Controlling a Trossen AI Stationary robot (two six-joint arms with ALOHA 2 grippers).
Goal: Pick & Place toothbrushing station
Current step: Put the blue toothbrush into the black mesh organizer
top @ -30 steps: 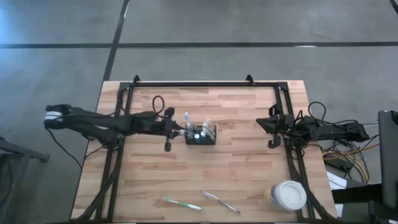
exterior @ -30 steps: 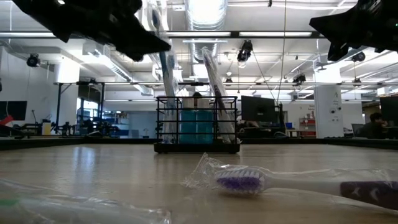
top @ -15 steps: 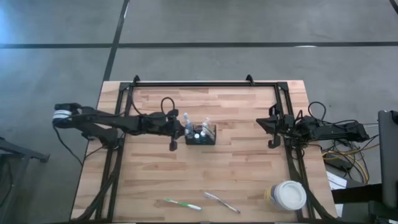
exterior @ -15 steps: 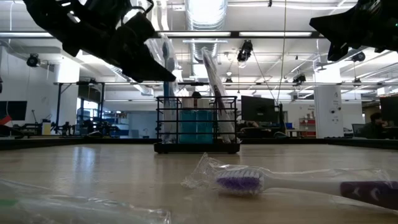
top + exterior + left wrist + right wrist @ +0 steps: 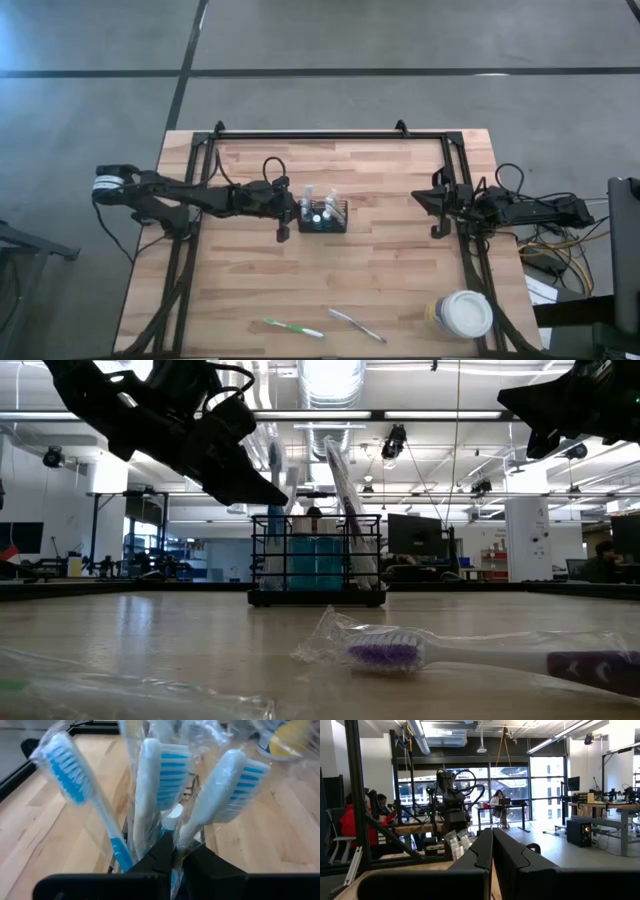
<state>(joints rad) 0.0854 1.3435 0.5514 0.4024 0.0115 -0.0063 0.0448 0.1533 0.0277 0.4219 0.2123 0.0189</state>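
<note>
The black wire-mesh caddy (image 5: 323,215) (image 5: 317,560) stands on the table's middle. It holds wrapped toothbrushes (image 5: 160,770) upright and white-capped tubes (image 5: 173,815). My left gripper (image 5: 296,208) (image 5: 280,495) (image 5: 176,857) is at the caddy's left side, shut on one wrapped toothbrush (image 5: 225,780). The brushes' lower ends are hidden behind the fingers. My right gripper (image 5: 437,205) (image 5: 492,845) waits shut, raised at the table's right edge. A green toothbrush (image 5: 293,327) and a purple-bristled wrapped one (image 5: 355,325) (image 5: 400,653) lie flat near the front edge. My left gripper pinches the upper part of the white, blue-bristled toothbrush, inside its clear wrapper, between its two fingers. The fingers come from the table's left, slanting a little down, across the brush. The brush stands tilted with its head above the fingers; its lower end is hidden.
A large cup with a white lid (image 5: 462,313) stands at the near right corner. Black frame rails (image 5: 330,134) run along the table's far, left and right sides. Bare wood lies between the caddy and the two loose brushes.
My left gripper has come down and moved a little toward the table's right edge, up to the caddy's left side, rolling slightly. The toothbrush it carries has sunk with it, lower among the other brushes in the caddy.
</note>
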